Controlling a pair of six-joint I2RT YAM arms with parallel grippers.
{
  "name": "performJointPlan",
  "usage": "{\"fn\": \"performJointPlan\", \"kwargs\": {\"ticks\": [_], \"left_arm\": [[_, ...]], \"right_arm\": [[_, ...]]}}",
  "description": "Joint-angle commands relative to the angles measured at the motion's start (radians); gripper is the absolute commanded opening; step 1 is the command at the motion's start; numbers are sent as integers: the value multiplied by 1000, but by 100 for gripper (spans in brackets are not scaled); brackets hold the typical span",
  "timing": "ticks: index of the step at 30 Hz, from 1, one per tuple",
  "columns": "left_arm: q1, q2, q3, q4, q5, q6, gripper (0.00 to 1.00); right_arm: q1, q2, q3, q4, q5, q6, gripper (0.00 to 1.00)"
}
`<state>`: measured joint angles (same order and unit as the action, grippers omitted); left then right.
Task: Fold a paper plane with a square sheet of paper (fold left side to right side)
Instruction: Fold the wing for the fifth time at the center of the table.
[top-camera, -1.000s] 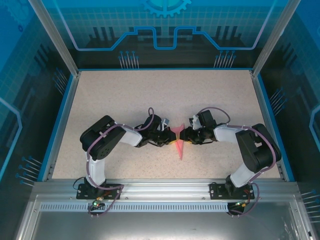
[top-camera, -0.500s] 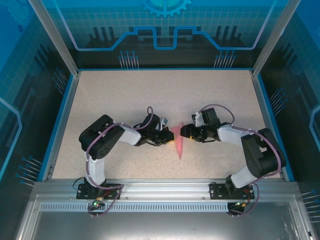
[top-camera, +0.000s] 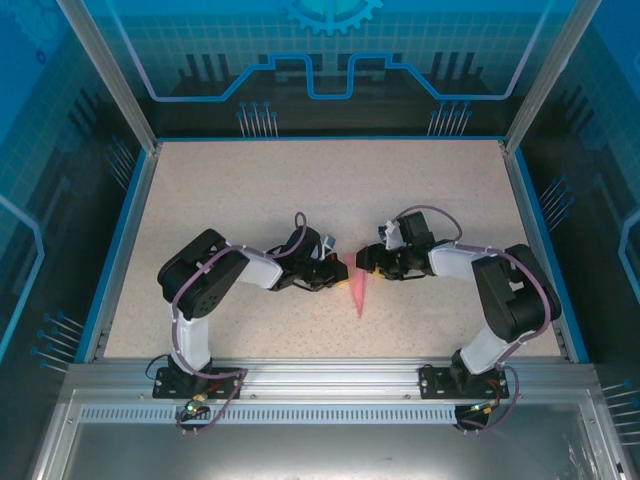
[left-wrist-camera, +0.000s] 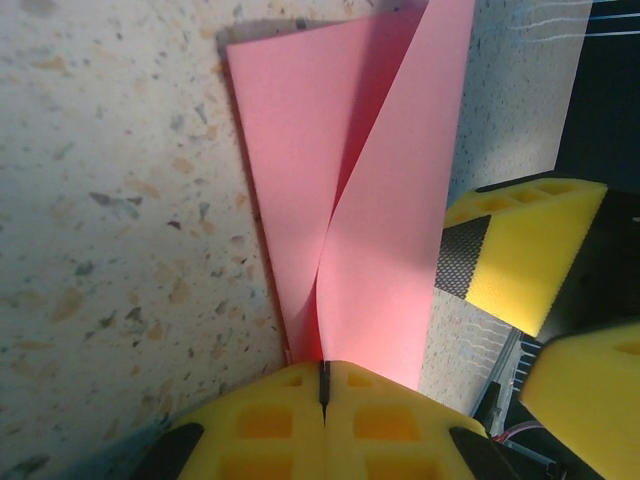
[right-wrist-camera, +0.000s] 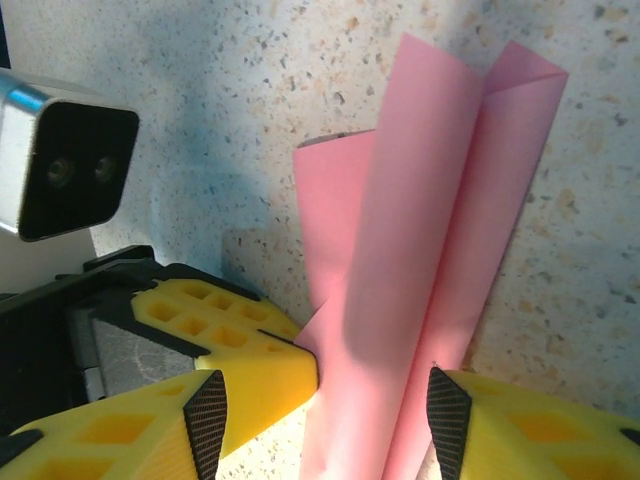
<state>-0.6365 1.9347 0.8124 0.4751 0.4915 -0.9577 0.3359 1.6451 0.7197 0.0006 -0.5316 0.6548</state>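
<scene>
Top external view: the narrow, pointed pink-red paper plane (top-camera: 357, 292) is lying mid-table on the speckled beige tabletop (top-camera: 250, 190), between the left gripper (top-camera: 338, 274) and the right gripper (top-camera: 369, 262).

Left wrist view: the left gripper (left-wrist-camera: 322, 385) is pinching the paper plane (left-wrist-camera: 385, 230), its yellow foam fingers (left-wrist-camera: 260, 420) pressing together on the creased end.

Right wrist view: the right gripper (right-wrist-camera: 326, 415) is standing with its jaws apart, straddling the paper plane (right-wrist-camera: 420, 250), whose flaps are lifting off the tabletop (right-wrist-camera: 250, 90).

The thin pink-red folded sheet of paper (left-wrist-camera: 380, 230) is matt and smooth, sharply creased. The beige speckled desk (left-wrist-camera: 100, 200) looks like matt stone-effect laminate. The yellow finger pads (left-wrist-camera: 260, 425) appear to be matt moulded plastic with hollow cells, one bearing a black woven-textured patch (left-wrist-camera: 462, 260). The silver camera housing (right-wrist-camera: 70, 150) looks like satin metal.
</scene>
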Motion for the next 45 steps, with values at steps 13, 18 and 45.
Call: {"fn": "performJointPlan", "kwargs": {"ticks": [13, 18, 45], "left_arm": [[11, -18, 61, -67, -1, 72, 0], [10, -3, 70, -87, -15, 84, 0], [16, 52, 67, -133, -46, 109, 0]], "right_arm": [[30, 95, 81, -133, 54, -33, 59], [35, 106, 92, -162, 70, -46, 59], [-23, -93, 69, -163, 68, -54, 57]]}}
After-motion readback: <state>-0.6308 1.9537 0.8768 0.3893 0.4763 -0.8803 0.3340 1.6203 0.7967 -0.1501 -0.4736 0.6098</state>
